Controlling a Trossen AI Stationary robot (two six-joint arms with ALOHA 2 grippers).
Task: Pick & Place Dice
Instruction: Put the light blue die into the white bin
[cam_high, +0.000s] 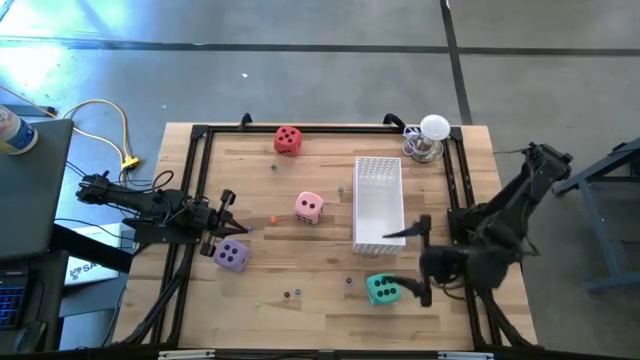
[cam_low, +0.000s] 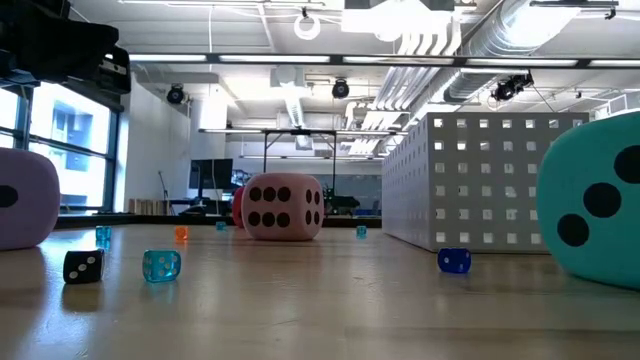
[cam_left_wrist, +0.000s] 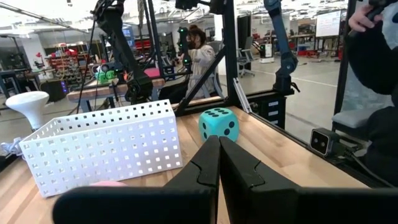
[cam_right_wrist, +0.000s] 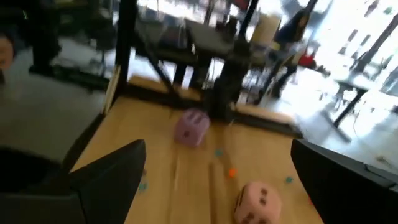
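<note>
Four dice rest on the wooden table: red (cam_high: 288, 139) at the far side, pink (cam_high: 309, 207) in the middle, purple (cam_high: 232, 255) at the near left and green (cam_high: 382, 289) at the near right. My left gripper (cam_high: 228, 222) is shut and level at the left edge, just beyond the purple die. In its wrist view the shut gripper (cam_left_wrist: 219, 152) points toward the green die (cam_left_wrist: 219, 124). My right gripper (cam_high: 405, 260) hangs open above the table, over the gap between the green die and the white basket (cam_high: 378, 205). Its wrist view shows nothing between the spread fingers (cam_right_wrist: 118, 171), only the purple die (cam_right_wrist: 191, 129) and the pink die (cam_right_wrist: 258, 202) farther off.
A black metal frame (cam_high: 200, 180) borders the table. Small bead-like dice (cam_low: 160, 265) lie scattered on the near part of the wood. A white stool-like object (cam_high: 433, 135) stands at the far right corner. A person (cam_left_wrist: 198, 59) sits in the room beyond.
</note>
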